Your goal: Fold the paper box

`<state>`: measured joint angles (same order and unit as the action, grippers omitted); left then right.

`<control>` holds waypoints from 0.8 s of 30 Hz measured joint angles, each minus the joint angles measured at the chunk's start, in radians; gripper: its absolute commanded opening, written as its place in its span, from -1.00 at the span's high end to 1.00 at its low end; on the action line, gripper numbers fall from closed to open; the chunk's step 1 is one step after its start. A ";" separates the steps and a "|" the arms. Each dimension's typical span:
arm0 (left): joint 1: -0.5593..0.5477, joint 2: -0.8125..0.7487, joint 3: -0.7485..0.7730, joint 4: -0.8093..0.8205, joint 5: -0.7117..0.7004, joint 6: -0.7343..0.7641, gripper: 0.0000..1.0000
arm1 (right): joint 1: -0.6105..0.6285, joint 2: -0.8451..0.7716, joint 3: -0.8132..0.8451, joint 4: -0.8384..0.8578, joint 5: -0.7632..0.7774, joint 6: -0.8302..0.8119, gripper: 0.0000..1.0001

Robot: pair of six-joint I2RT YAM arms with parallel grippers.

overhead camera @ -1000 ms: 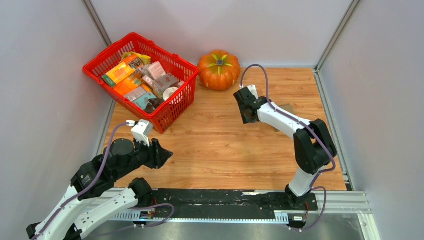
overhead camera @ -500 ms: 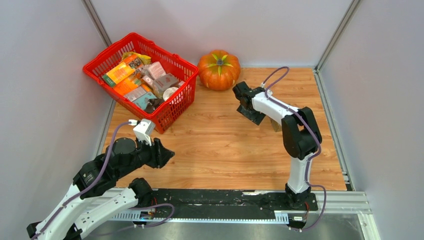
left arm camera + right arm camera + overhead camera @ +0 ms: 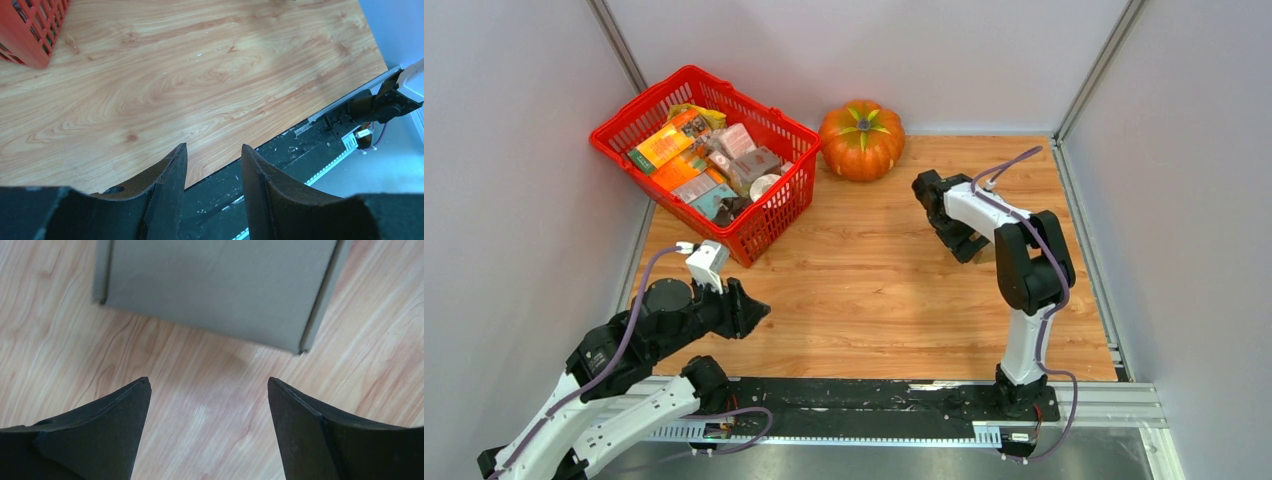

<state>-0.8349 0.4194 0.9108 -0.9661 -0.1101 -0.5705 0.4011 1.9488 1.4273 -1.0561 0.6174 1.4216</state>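
Only a small piece of the paper box is made out from the top external camera; the rest is judged to be hidden under the right arm, which is folded over the far right part of the table [image 3: 874, 300]. The right gripper [image 3: 964, 245] is pointed down there, near the wood. The left gripper [image 3: 749, 308] is held raised at the near left, well apart from it. A red basket [image 3: 774, 215] of printed packages [image 3: 674, 150] and a pumpkin [image 3: 861, 140] are seen along the far side, neither of them touched.

From the left wrist, the left gripper [image 3: 212, 150] is seen with a moderate gap between its fingers and nothing in that gap. Bare wood, a corner of the basket, the black rail [image 3: 280, 160] and part of the right arm are shown below.

From the right wrist, the paper box [image 3: 215, 285] is seen lying on the wood just beyond the fingertips, a plain grey panel with a narrow strip down each side. The right gripper [image 3: 209, 382] is spread wide and released, with only table between its fingers; the box is not touched.

The step in hand is judged to be an approach to the box, no flap being grasped yet. How far it is folded cannot be told from this angle. For the next move, the near edge or a side strip would need to be brought between the fingers before anything is clenched, and the left arm would probably be wanted closer to steady the sheet.
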 measured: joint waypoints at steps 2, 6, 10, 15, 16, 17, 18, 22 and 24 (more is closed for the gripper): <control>0.000 -0.005 0.000 -0.003 -0.003 -0.003 -0.04 | -0.024 0.000 -0.011 0.000 0.008 0.011 -0.79; 0.000 -0.008 0.000 -0.006 -0.011 -0.008 -0.04 | -0.071 0.003 -0.045 0.030 0.009 0.019 -0.79; 0.000 -0.012 0.000 -0.008 -0.022 -0.016 -0.04 | -0.108 0.025 -0.057 0.062 0.006 0.021 -0.79; 0.000 -0.014 0.001 -0.013 -0.027 -0.031 -0.04 | -0.148 0.038 -0.043 0.090 -0.005 0.021 -0.96; 0.000 -0.014 0.001 -0.014 -0.028 -0.033 -0.04 | -0.156 0.042 -0.040 0.097 -0.010 0.020 -0.96; 0.000 -0.014 0.002 -0.017 -0.027 -0.035 -0.05 | -0.169 0.045 -0.036 0.108 -0.018 0.019 -0.94; 0.000 -0.014 0.002 -0.019 -0.027 -0.037 -0.12 | -0.180 0.046 -0.034 0.117 -0.024 0.018 -1.00; 0.000 -0.008 0.008 -0.021 -0.026 -0.048 -0.51 | -0.228 0.061 -0.016 0.143 -0.040 0.010 -1.00; 0.000 -0.001 0.012 -0.021 -0.024 -0.053 -0.61 | -0.241 0.070 -0.003 0.145 -0.042 0.003 -1.00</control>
<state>-0.8349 0.4187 0.9226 -0.9871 -0.1337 -0.6235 0.1604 2.0186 1.4246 -0.9112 0.5751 1.4250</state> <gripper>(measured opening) 0.738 0.998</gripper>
